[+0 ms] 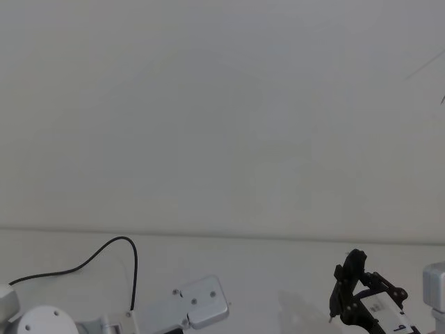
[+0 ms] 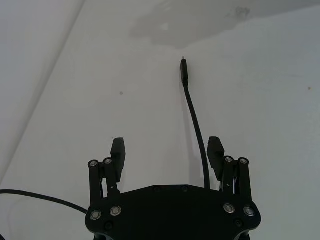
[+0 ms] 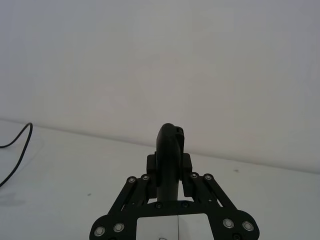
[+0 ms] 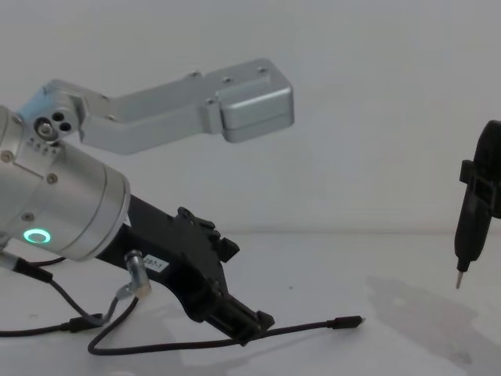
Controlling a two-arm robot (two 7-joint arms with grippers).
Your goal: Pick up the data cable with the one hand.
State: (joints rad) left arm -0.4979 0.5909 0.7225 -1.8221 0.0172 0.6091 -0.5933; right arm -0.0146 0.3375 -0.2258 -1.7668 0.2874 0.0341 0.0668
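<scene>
In the head view your right tool (image 1: pixel 358 296), a black angular two-finger gripper, sits low over the white desk (image 1: pixel 264 278), pressed together on a black pen-shaped probe (image 1: pixel 350 275) with a thin metal tip. In the left wrist view your left tool (image 2: pixel 166 150) is spread wide. The long thin black data cable (image 2: pixel 192 107) lies on the desk and runs between its fingers, close beside one finger (image 2: pixel 215 150) and well clear of the other (image 2: pixel 118 151). The cable's slim plug with the short silver tip lies well ahead of the fingertips. In the right wrist view the right tool (image 3: pixel 170 165) clamps the black pen-shaped probe (image 3: pixel 169 135) from both sides, and the probe stands up between the fingers. In the chest view the left tool (image 4: pixel 249 321) slopes down from a fat silver cylinder (image 4: pixel 55 211) with a green ring light, its fingertips still above the desk. The data cable (image 4: pixel 301 326) passes beneath them, plug just ahead. The black pen-shaped probe (image 4: pixel 473 227) hangs tip-down above the desk, well beyond the plug.
</scene>
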